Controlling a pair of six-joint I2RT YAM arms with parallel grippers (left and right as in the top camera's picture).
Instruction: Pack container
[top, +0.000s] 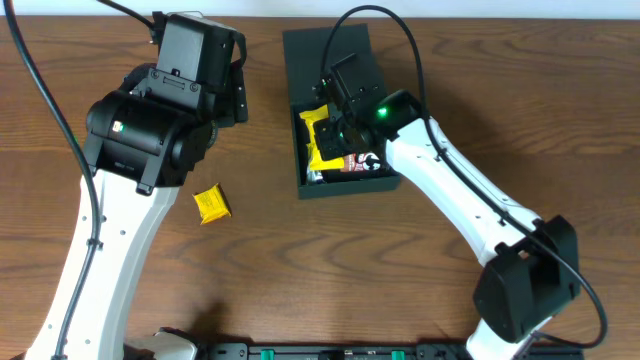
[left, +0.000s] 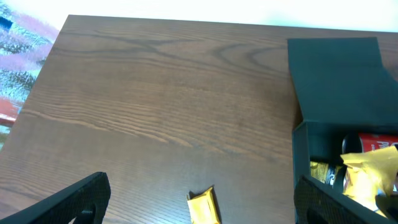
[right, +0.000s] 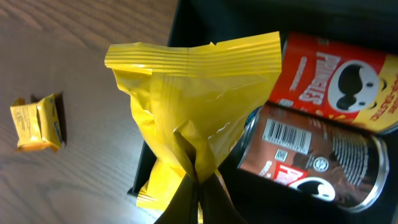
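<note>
Yellow bag (right: 193, 106) in right tool (right: 198, 179); red can (right: 336, 81), brown can (right: 311, 155) inside container (top: 350, 187)

Container crowded, open desk beside it
The red Pringles can (right: 339, 81) and the brown Pringles can (right: 317, 155) lie touching across the right of the container (top: 350, 187). The yellow snack bag (right: 193, 106), pinched in the jaws of the right gripper (right: 199, 186), fills its left. The desk (top: 300, 260) alongside carries only a small yellow packet (top: 210, 204), well apart.
</note>
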